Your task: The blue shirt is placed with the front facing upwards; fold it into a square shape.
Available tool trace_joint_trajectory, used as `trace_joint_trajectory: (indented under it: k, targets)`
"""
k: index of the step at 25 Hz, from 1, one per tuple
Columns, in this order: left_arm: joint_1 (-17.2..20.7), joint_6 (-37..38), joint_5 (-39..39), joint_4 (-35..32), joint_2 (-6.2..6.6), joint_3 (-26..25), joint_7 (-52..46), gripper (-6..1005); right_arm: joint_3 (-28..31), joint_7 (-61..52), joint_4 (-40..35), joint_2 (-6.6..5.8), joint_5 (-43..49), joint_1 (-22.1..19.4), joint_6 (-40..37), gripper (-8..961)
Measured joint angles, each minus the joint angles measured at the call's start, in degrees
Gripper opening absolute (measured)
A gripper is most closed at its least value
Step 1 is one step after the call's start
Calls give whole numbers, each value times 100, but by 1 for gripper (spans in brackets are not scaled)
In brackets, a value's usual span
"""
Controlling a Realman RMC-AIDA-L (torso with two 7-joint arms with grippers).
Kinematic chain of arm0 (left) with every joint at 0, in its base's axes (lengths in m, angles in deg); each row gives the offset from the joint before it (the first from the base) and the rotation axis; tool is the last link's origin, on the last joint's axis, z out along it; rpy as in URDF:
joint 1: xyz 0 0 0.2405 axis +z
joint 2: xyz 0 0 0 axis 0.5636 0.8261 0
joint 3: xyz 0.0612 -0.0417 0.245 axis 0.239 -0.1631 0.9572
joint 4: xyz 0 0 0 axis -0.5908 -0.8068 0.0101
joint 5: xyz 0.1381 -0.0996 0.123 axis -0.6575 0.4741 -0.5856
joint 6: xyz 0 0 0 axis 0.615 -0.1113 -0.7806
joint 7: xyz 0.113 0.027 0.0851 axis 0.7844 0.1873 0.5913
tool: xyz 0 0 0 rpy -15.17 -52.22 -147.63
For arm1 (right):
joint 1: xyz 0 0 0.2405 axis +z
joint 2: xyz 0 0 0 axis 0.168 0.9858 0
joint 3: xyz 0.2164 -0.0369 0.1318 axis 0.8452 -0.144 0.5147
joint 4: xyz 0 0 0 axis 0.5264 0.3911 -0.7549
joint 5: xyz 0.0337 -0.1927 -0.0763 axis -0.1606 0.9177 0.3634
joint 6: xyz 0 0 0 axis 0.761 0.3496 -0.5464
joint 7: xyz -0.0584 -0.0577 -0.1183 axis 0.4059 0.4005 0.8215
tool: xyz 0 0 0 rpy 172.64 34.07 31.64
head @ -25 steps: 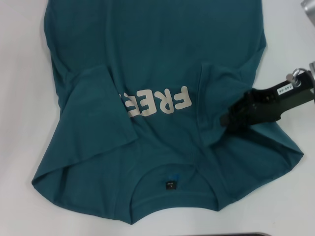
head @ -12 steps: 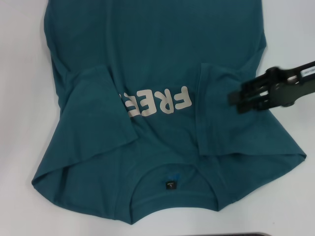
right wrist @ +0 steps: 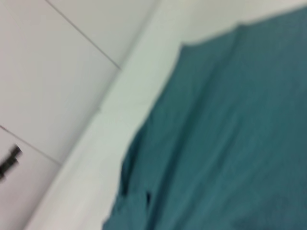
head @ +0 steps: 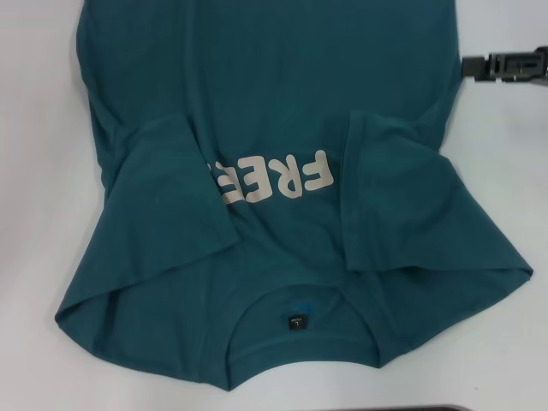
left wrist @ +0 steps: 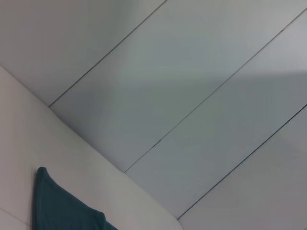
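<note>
The blue shirt (head: 274,103) lies flat on the white table with its collar and small dark label (head: 296,323) toward me. Both short sleeves are folded inward: one (head: 167,193) covers part of the pale chest letters (head: 274,178), the other (head: 402,205) lies beside them. My right gripper (head: 469,67) hovers at the far right, just off the shirt's side edge, and touches no cloth. The left gripper is out of view. A corner of the shirt (left wrist: 57,206) shows in the left wrist view, and a broad stretch of the shirt (right wrist: 225,143) in the right wrist view.
Bare white table (head: 38,171) borders the shirt on both sides. A dark strip (head: 428,408) runs along the near edge of the head view. Grey wall panels stand beyond the table's edge.
My right gripper left the folded right sleeve, rising and moving away toward the far right edge. The sleeve stayed folded inward. The rest of the shirt has not moved.
</note>
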State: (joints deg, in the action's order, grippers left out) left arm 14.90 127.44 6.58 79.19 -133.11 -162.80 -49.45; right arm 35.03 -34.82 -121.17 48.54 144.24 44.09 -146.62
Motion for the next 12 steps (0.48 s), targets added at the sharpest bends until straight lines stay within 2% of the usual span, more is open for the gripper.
trace_joint_trajectory:
  k: [2,4,8,12]
  targets:
    - [8,32,0,-1,-8,6,-10,749,140,440,137,18,-258,-51,-137,574]
    - [19,60,0,-2,-15,22,-10,747,185,986,81,144,-635,-154,-501,644]
    - [28,226,-74,0,23,125,1,744,129,1494,-587,591,-1049,-378,-795,783]
    - [57,700,-276,35,180,456,65,741,63,1966,-1849,1048,-591,-612,-557,825]
